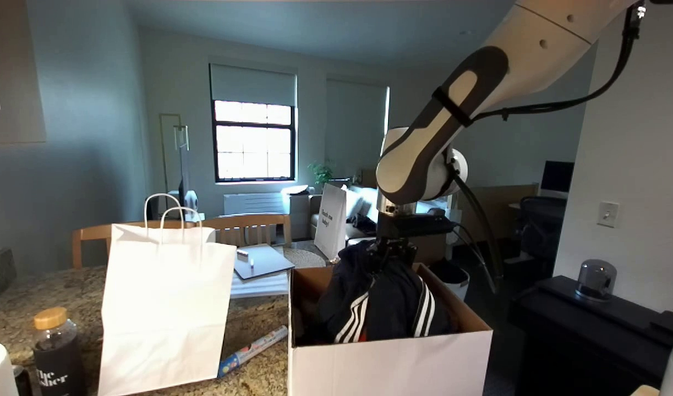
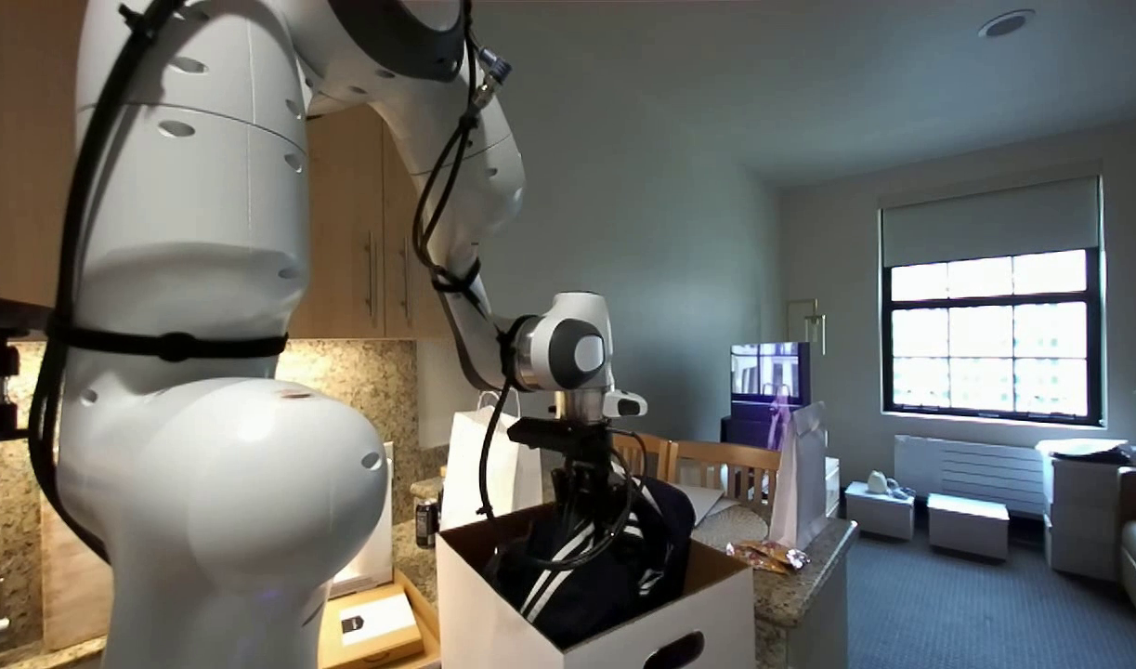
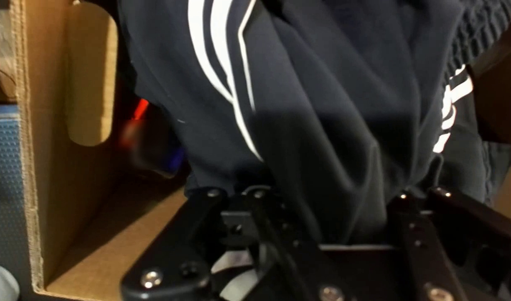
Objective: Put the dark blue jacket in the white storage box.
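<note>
From here I see the jacket (image 1: 394, 313) (dark, white-striped) bunched inside the open white box (image 1: 388, 368), its top above the rim.

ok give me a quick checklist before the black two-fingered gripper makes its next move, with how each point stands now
1. White-sided, brown-lined rectangular cardboard box upright with its top open: ok.
2. Dark navy fabric jacket with white stripes in the box's opening: ok, its lower part is inside the walls.
3. Whole jacket below the rim: not ok, its bunched top rises above it in both exterior views.
4. Black two-fingered gripper free of the jacket: not ok, its jaws stand apart with fabric between them.
5. Tall white paper bag with loop handles apart from the box: ok.
</note>
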`<move>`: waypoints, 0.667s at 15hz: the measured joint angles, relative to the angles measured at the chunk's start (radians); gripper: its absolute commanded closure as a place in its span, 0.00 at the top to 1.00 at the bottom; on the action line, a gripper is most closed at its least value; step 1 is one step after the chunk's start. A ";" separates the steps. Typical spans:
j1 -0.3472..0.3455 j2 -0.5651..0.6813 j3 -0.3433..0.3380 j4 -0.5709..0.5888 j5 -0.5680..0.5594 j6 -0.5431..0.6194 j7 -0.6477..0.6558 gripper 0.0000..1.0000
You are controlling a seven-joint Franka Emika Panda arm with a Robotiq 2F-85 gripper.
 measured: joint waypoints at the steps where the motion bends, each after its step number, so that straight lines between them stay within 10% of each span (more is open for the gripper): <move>1: -0.007 0.012 -0.015 0.012 0.003 -0.020 0.000 0.09; 10: 0.084 0.228 0.017 0.168 0.002 -0.211 0.091 0.09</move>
